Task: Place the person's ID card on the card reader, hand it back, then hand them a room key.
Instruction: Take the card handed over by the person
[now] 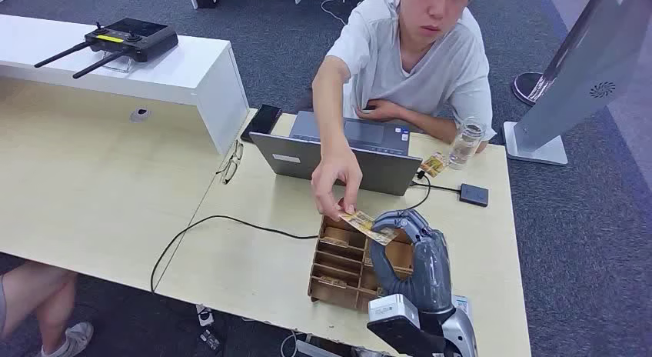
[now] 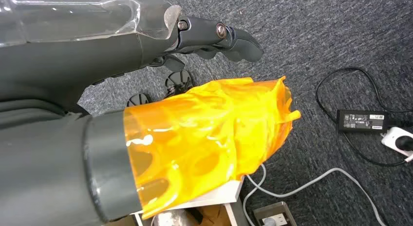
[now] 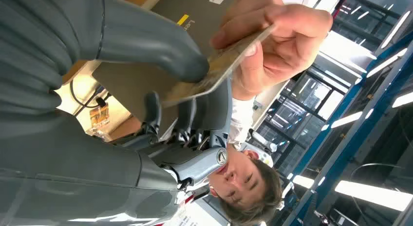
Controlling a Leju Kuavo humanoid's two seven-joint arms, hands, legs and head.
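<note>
Over the pale wooden desk (image 1: 254, 265), seen from the head view, we find our right robot hand (image 1: 407, 249) raised above the brown cardboard compartment tray (image 1: 338, 266), thumb and fingers pinching one end of the yellowish patterned card (image 1: 369, 226). The person's hand (image 1: 336, 181) reaches across the open grey laptop (image 1: 338, 153) and pinches the opposite end. Both hold the card at once, which we judge to be a handover in mid-air; from this moment alone we cannot tell which way it is passing, or whether this is the ID card or a room key. More cards lie in the tray's slots, likely the key stock kept within our reach. A small dark flat box on a cable (image 1: 474, 194) sits near the desk's far right edge, well apart from the card; we judge it may be the card reader. A clear plastic water bottle (image 1: 465, 145) stands beside the laptop.

At the left wrist, our left robot hand (image 2: 214, 41) hangs over grey carpet (image 2: 341, 41) and a black power adapter (image 2: 363, 121). Its dark fingers are wide open with nothing in them, idle because this step needs one arm.

At the right wrist, the thick grey thumb (image 3: 160, 53) presses the card (image 3: 214, 77) against the darker fingers (image 3: 195, 111), while the person's fingertips (image 3: 263, 46) clamp the other edge, keeping it level between both grips.
</note>
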